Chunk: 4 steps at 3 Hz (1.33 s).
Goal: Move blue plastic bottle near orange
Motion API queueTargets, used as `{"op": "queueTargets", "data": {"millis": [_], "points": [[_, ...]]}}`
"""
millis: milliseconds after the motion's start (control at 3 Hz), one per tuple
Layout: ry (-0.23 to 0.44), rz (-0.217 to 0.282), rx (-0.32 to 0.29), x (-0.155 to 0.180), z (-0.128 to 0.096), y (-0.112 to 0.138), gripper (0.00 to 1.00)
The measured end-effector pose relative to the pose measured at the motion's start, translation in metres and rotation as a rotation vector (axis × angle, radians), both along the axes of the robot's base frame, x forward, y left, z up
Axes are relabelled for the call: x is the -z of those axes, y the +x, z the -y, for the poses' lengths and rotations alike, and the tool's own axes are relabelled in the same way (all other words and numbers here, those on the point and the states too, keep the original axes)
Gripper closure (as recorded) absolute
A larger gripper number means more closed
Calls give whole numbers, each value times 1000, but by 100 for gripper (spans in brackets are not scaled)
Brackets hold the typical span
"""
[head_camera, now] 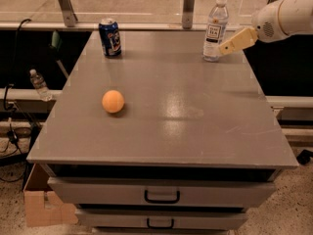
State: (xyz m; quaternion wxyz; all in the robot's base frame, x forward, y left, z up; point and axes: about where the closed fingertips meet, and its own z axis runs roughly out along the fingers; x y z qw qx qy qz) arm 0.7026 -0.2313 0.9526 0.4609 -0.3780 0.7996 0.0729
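Camera view, single moment. Blue plastic bottle (215, 31) stands upright with its white cap on, at the far right corner of the counter (195, 131), close to the back edge. Its long axis is vertical.

Claw (226, 46) reaches in from the right side of the view, angled down and leftward, with its tip level with the lower label. The bottle lies directly left of the tip, touching it or just beside it; which, cannot be told. Whether the claw is spread or pressed together cannot be told either.

Orange (113, 101) rests on the near-left part of the counter, well apart from the bottle on a long diagonal. Blue soda can (110, 37) stands at the far left corner, away from that line.

Judgement: no hold shows yet. The coming move turns on the short leftward closure around the bottle's body. A push from one side could topple something so tall and narrow.
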Motion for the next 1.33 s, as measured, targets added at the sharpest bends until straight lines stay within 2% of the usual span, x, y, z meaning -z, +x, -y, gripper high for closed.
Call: {"op": "queueTargets", "data": {"millis": [333,667,1000,1333], "points": [[87,53,12,19,5,40,0],[133,86,17,26,4,67,0],[197,103,17,30,-7,90,0],[254,97,10,32,-22,104,0]]}}
